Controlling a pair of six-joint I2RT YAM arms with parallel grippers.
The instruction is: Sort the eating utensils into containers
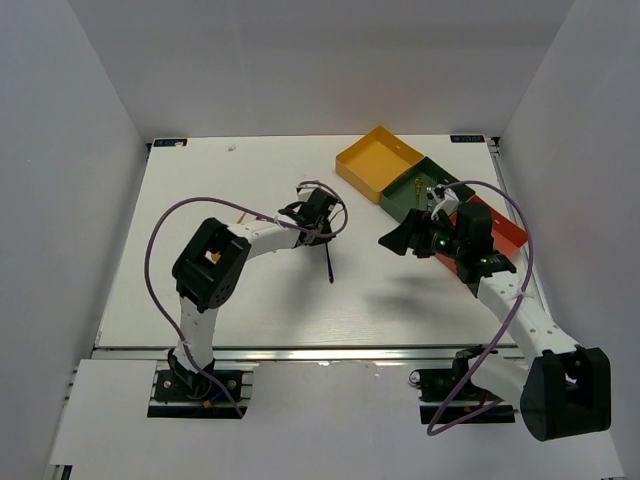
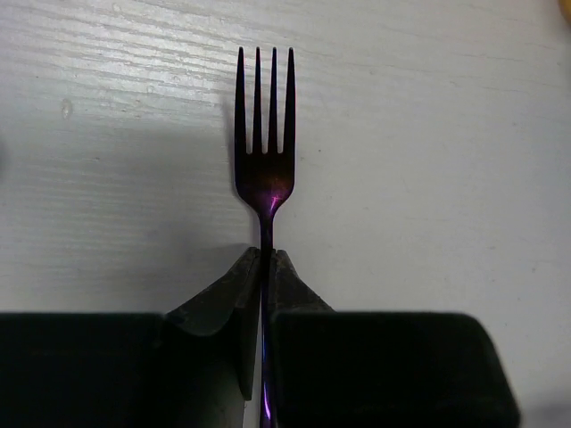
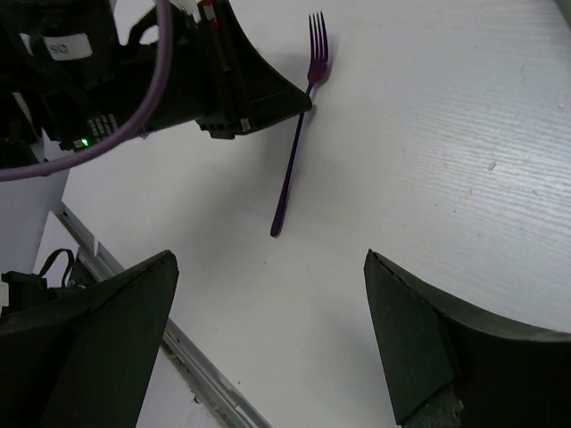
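Tines forward, the purple fork (image 2: 265, 178) sits clamped at its neck in our left gripper (image 2: 265, 263), perhaps just clear of the table (image 1: 250, 300), and we find the trays (image 1: 380, 155) well to its right, beside our gaping right gripper (image 3: 269, 267)

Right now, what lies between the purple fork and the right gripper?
Nothing: bare white table separates the purple fork from the right gripper, per the right wrist view.

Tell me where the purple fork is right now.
Near the table's centre in the top view, the purple fork is pinched by its handle in the left gripper, left of the green tray.
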